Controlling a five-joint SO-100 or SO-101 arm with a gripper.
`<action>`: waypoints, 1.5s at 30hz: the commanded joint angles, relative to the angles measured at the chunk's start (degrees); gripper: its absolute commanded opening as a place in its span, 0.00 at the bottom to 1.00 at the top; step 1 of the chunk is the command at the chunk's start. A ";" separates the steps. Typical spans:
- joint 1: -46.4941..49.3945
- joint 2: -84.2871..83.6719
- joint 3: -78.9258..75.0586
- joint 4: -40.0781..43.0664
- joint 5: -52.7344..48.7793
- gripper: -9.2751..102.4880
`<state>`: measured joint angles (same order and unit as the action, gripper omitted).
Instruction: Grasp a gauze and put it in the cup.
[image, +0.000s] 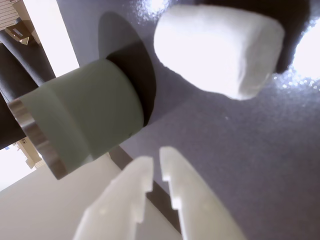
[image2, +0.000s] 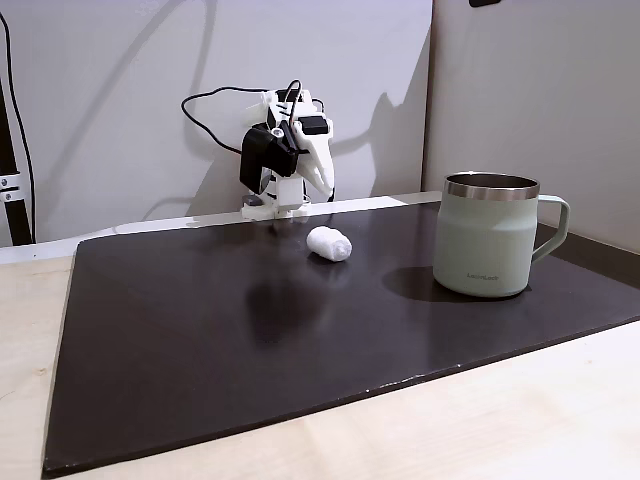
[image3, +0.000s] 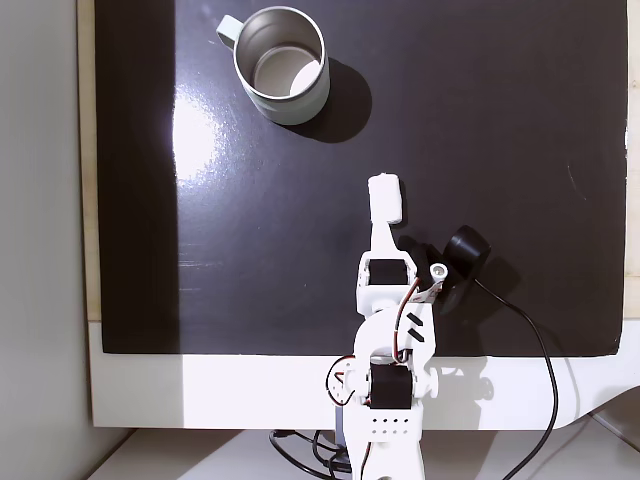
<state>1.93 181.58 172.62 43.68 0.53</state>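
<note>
Hovering with fingers nearly pressed together, the white two-finger gripper (image: 156, 165) risks nudging the small white gauze wad (image: 217, 50) away from the sage-green steel-rimmed mug (image: 85, 115).

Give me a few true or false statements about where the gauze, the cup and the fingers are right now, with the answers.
1. The gauze lies on the dark mat. True.
2. The gauze is already inside the cup. False: it lies on the mat apart from the cup, and the overhead fixed view shows nothing in the cup.
3. The cup stands upright. True.
4. The fingers are clamped on the gauze. False: in the wrist view they are nearly together with nothing between them, and the gauze lies beyond their tips.
5. The cup has no handle. False: a handle sticks out from its side.
</note>
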 joint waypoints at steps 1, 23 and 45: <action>-4.48 0.44 -0.53 -1.05 -0.62 0.08; -4.04 0.44 -7.38 7.21 -5.89 0.09; 4.75 -49.48 -55.46 22.85 -65.04 0.24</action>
<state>4.66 135.53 121.82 66.18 -54.49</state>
